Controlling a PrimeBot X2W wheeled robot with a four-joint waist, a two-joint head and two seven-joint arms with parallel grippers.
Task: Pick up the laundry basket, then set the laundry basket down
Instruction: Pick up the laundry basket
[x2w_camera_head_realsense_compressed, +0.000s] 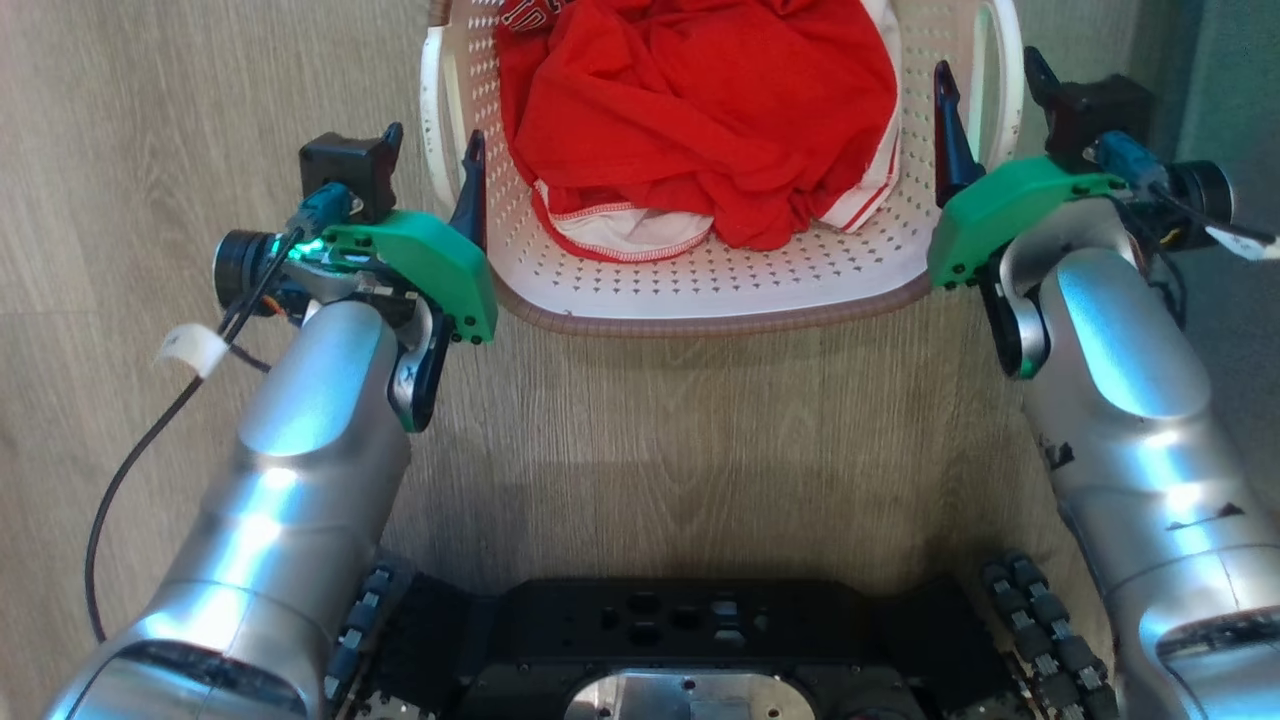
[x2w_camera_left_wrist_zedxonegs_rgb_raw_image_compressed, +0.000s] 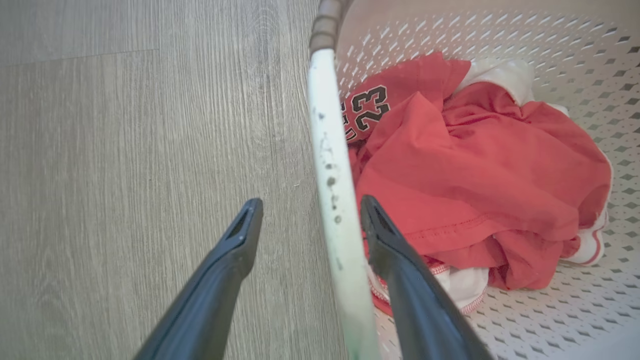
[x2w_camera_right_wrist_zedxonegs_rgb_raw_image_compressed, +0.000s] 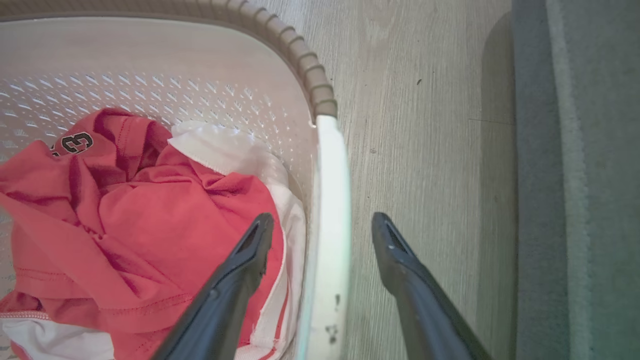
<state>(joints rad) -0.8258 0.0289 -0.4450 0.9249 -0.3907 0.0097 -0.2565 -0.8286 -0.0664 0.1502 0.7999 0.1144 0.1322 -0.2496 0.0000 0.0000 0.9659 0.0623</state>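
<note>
Both grippers (x2w_camera_left_wrist_zedxonegs_rgb_raw_image_compressed: 310, 201) (x2w_camera_right_wrist_zedxonegs_rgb_raw_image_compressed: 323, 217) astride laundry basket (x2w_camera_head_realsense_compressed: 700, 285) handles (x2w_camera_left_wrist_zedxonegs_rgb_raw_image_compressed: 330, 165)

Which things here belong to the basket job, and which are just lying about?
In the job: laundry basket; left tool and right tool, each open astride a side handle.
Just there: red clothing in the basket; wood-look floor; grey strip.

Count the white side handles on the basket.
2: left handle, straddled by the open left gripper; right handle, straddled by the open right gripper. Far end of the laundry basket is cropped.
</note>
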